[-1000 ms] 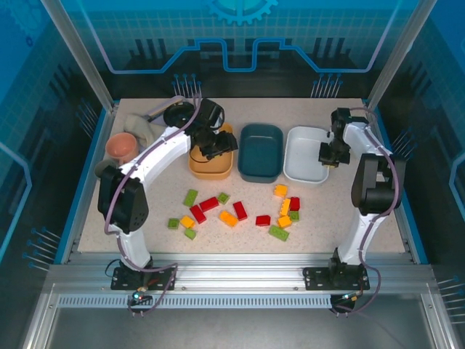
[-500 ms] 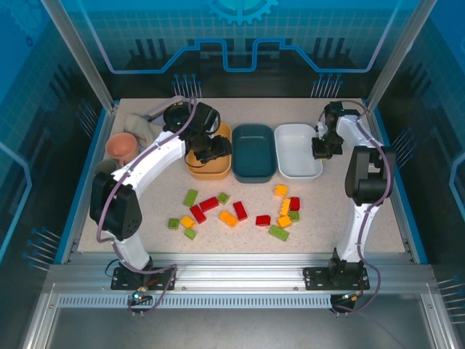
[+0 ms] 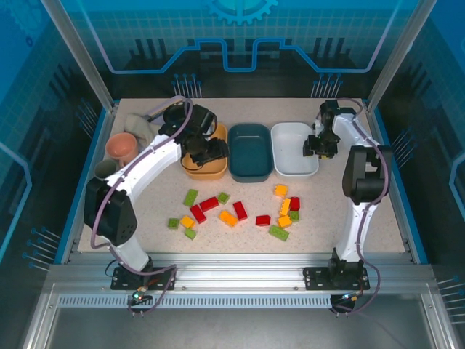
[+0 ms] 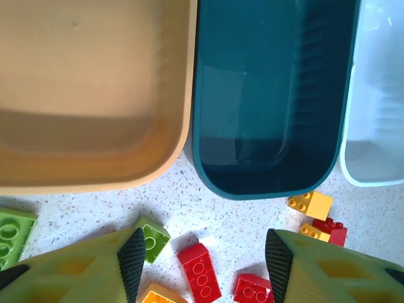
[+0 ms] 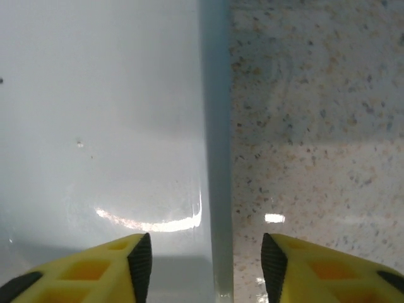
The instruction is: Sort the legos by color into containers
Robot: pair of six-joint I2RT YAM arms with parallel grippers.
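Note:
Three containers stand side by side at the back: an orange-yellow tray [image 3: 196, 169], a dark teal tray [image 3: 249, 151] and a white tray [image 3: 290, 149]. All look bare inside. The legos [image 3: 232, 212] lie scattered on the table in front of them, red, green and yellow-orange. My left gripper [image 3: 209, 150] hangs open over the orange-yellow tray's right end. In the left wrist view it [image 4: 205, 252] holds nothing, with a red lego [image 4: 199, 271] and a green lego [image 4: 150, 238] on the table below. My right gripper [image 5: 205, 252] is open, its jaws astride the white tray's right rim [image 5: 214, 189] without touching it.
A pink cup [image 3: 122, 147], a grey cup [image 3: 104, 169] and a grey crumpled thing [image 3: 138, 123] sit at the far left. Blue frame walls bound the table on three sides. Bare tabletop [image 3: 341, 196] lies right of the white tray.
All three trays have slid left together. My right gripper, shut on the white tray's rim before, has opened. The left arm has swung left.

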